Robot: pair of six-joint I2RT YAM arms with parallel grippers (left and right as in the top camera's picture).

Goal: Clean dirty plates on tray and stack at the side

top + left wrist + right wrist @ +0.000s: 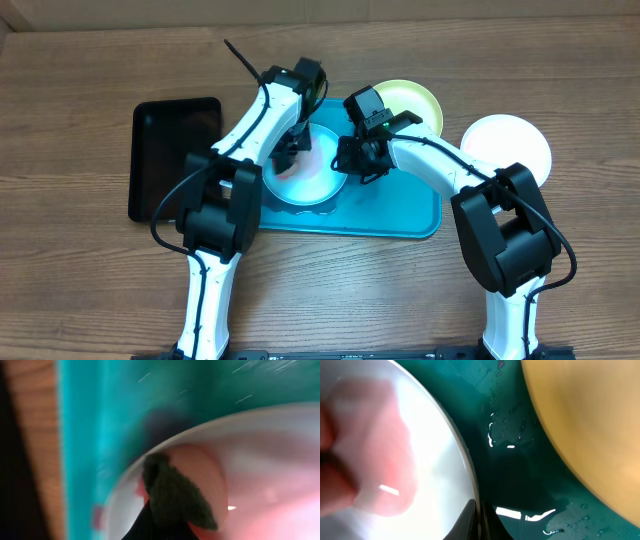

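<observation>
A white plate with a light-blue rim (318,172) lies on the turquoise tray (400,215), smeared red inside. My left gripper (290,152) is over its back left part, shut on a dark green scrub pad (175,492) that presses on the red-smeared plate (260,455). My right gripper (350,160) is at the plate's right edge; in the right wrist view its fingers (480,520) are shut on the rim of the plate (430,450). A pale yellow plate (405,98) rests at the tray's back right corner. A white plate (510,145) lies on the table to the right.
A black tray (170,150) lies on the wooden table left of the turquoise tray. The turquoise tray is wet (515,475), with the yellow plate (590,420) close beside the held plate. The left wrist view is blurred.
</observation>
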